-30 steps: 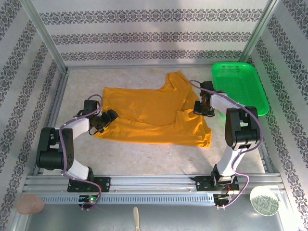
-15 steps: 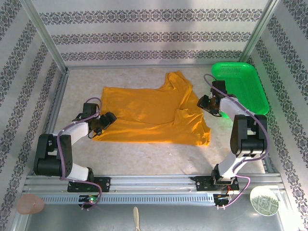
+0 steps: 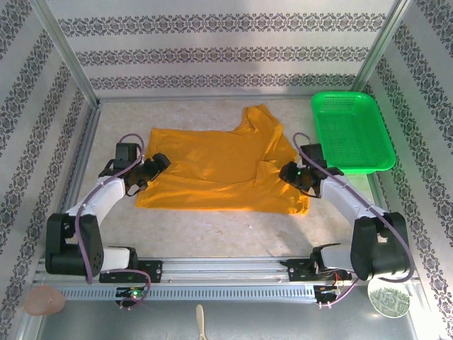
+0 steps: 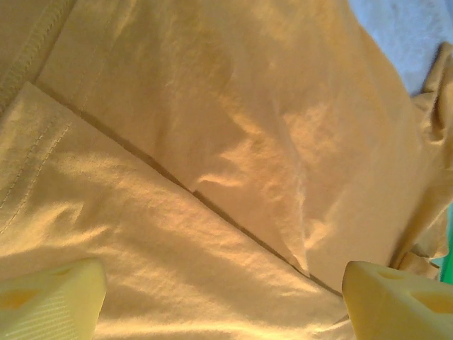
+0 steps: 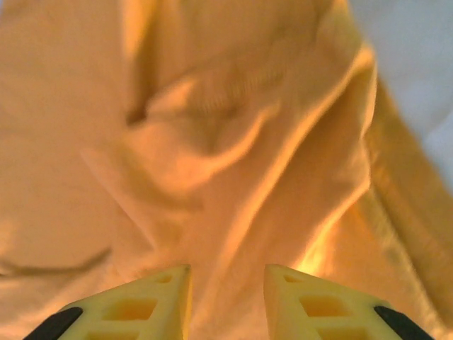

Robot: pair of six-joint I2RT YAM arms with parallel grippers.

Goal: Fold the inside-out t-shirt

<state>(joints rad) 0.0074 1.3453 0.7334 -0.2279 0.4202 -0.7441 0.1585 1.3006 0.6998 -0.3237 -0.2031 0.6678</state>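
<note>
Nearest the viewer, along the front edge, runs a metal rail (image 3: 226, 268) that carries the bases of both arms. In front of it lie a pink lump (image 3: 44, 300) at the left, a thin wooden stick (image 3: 201, 322) in the middle and a round pale-green disc (image 3: 388, 295) at the right.

Beyond the rail, a strip of bare table (image 3: 212, 230) lies before the near hem of the t-shirt (image 3: 212, 170). The shirt lies spread across the middle of the table, mostly flat, between the two claws.

The left gripper (image 3: 157, 164) sits over the shirt's left edge. In its wrist view (image 4: 223, 290) the two yellow fingers (image 4: 49, 301) stand wide apart at the bottom corners. Smooth cloth (image 4: 233, 142) lies below them, crossed by a straight fold line, and nothing is caught between them.

The right gripper (image 3: 287, 172) is at the shirt's right edge, where the cloth is bunched into ridges. Its wrist view (image 5: 226, 273) shows the fingers (image 5: 141, 301) a narrow gap apart, low over rumpled cloth (image 5: 212, 142). The picture does not make clear whether they touch it.

Farther back, one part of the shirt juts toward the rear. To its right, well clear of the cloth, sits a green plastic basket (image 3: 350, 134). Behind everything stands a patterned wall (image 3: 226, 49).
</note>
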